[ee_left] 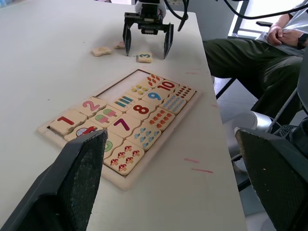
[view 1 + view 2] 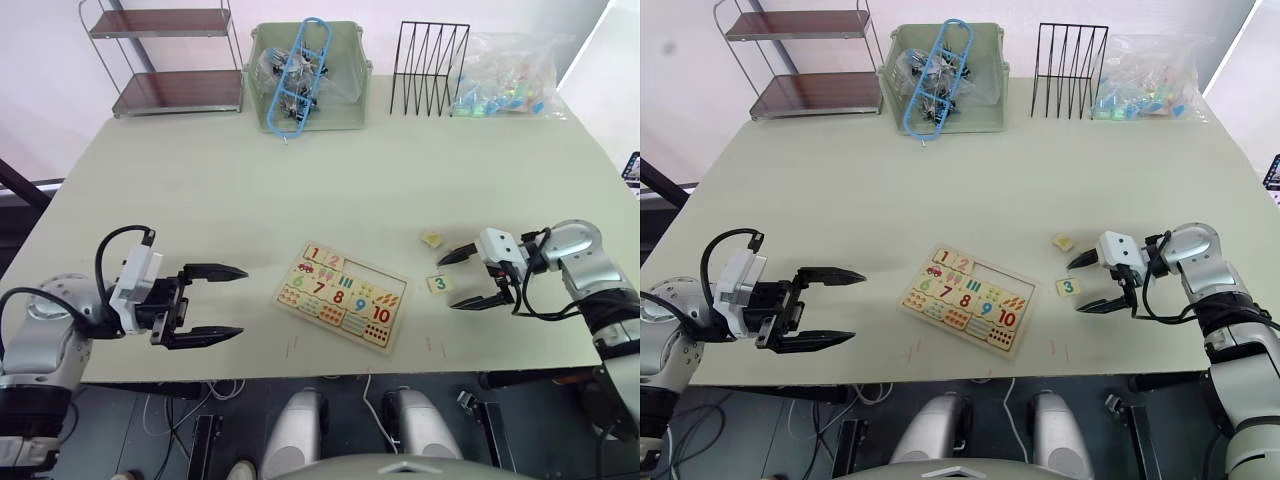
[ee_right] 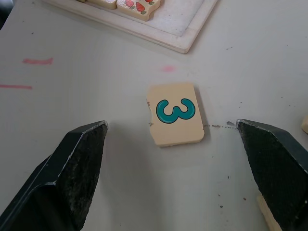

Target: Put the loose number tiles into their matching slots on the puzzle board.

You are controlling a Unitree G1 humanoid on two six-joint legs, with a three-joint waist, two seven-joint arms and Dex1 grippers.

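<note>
A small square light-wood tile printed with a teal 3 (image 3: 175, 120) lay flat on the pale green worktop (image 2: 250, 190), just beside the right-hand short end of the flat rectangular light-wood puzzle board (image 2: 341, 296). The board's top row held tiles 1 and 2, with an open strip of empty slots (image 1: 126, 85) running on from them. Another pale tile (image 2: 431, 239) lay a little farther back on the worktop, its digit too small to read.

The right gripper (image 2: 470, 278) sat low over the 3 tile with its jaws spread wide, one black finger to either side and neither touching it. The left gripper (image 2: 210, 303) hung to the board's left, well apart from it, jaws also spread and empty.

The tile looked thin and lay flush on the surface, so the closing fingers might have ridden over its edges or pushed it sideways rather than gripping it. It also sat slightly skewed between the fingers, so it could have twisted on contact. A low approach risked scraping the worktop or nudging the board.
</note>
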